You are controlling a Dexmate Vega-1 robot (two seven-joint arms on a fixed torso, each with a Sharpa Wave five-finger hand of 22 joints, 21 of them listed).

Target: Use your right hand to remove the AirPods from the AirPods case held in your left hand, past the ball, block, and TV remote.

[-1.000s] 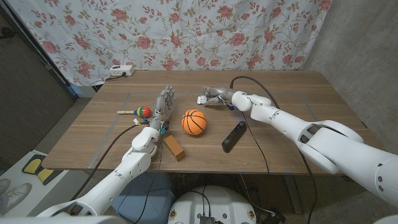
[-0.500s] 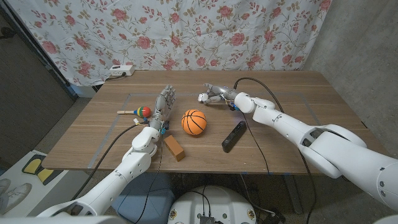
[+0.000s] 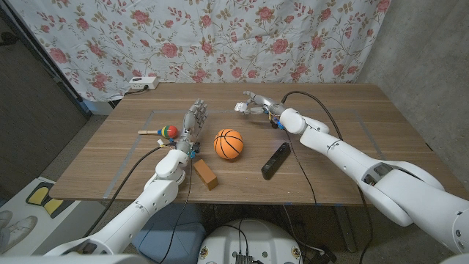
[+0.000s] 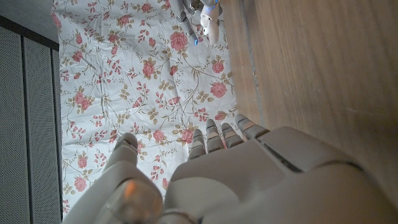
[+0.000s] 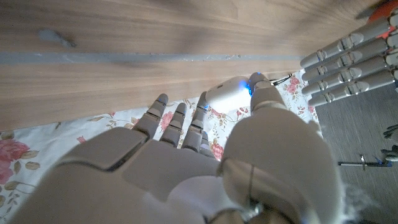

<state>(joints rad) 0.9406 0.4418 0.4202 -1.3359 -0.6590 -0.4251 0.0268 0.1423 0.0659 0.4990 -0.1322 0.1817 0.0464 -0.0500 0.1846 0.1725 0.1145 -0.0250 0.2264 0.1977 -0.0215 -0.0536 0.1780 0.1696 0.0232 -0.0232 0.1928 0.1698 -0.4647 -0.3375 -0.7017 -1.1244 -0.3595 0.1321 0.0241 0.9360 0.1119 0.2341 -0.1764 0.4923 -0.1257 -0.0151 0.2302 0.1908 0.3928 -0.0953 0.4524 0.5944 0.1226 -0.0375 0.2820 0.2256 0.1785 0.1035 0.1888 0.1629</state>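
My right hand [image 3: 258, 107] hovers over the far middle of the table and pinches a small white AirPods case [image 3: 240, 108] between thumb and fingers. The right wrist view shows the same case [image 5: 229, 93] at the fingertips of that hand [image 5: 186, 162]. My left hand [image 3: 193, 127] stands upright, fingers straight and apart, holding nothing, just left of the orange ball [image 3: 229, 144]. In the left wrist view my left hand [image 4: 249, 174] points toward the distant right hand with the case [image 4: 210, 22]. A wooden block [image 3: 205, 174] and a black TV remote [image 3: 275, 160] lie near the front.
A colourful toy with a wooden handle [image 3: 164, 131] lies left of my left hand. A white power strip [image 3: 141, 83] sits at the table's back left edge. A floral curtain [image 3: 220, 37] hangs behind. Cables [image 3: 308, 176] trail over the table from both arms.
My right hand has risen and drawn slightly back and to the right with the white case in its fingers. The left hand, ball, block and remote have not moved.
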